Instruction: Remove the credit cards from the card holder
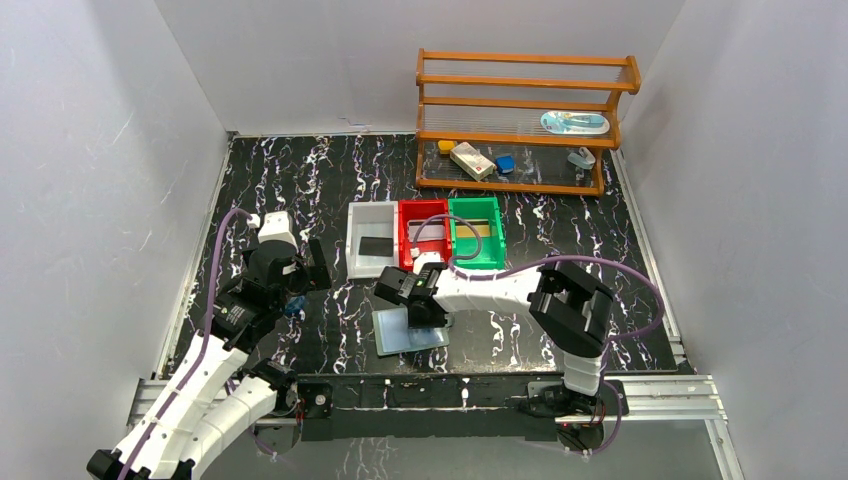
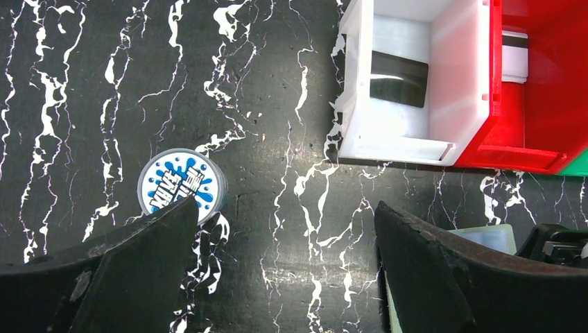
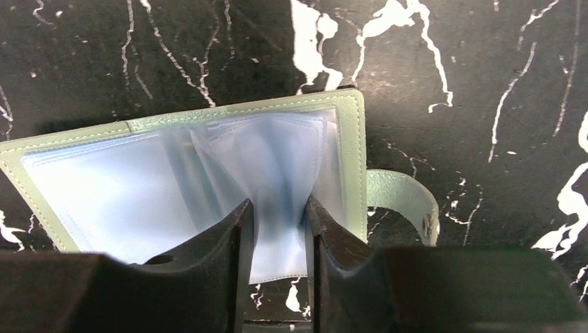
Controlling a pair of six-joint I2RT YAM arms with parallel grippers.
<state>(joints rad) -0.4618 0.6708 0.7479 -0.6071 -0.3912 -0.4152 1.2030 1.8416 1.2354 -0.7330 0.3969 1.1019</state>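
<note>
The card holder [image 1: 398,337] lies open on the table in front of the bins, its grey-green rim, tab and clear bluish pockets [image 3: 104,187] facing up. My right gripper [image 1: 425,318] is down on it. Its jaws [image 3: 279,208] are slightly apart and opening around a raised fold of the clear pockets near the tab side. No card shows in the pockets. A black credit card [image 2: 396,80] lies in the white bin [image 1: 352,255]. A pale one [image 2: 514,55] lies in the red bin [image 1: 405,215]. A gold one [image 1: 478,229] lies in the green bin [image 1: 497,240]. My left gripper [image 2: 286,215] is open and empty above bare table.
A round blue-and-white tin [image 2: 182,185] sits on the table by my left gripper's left finger. A wooden shelf [image 1: 520,90] with small items stands at the back right. White walls close in the table on three sides.
</note>
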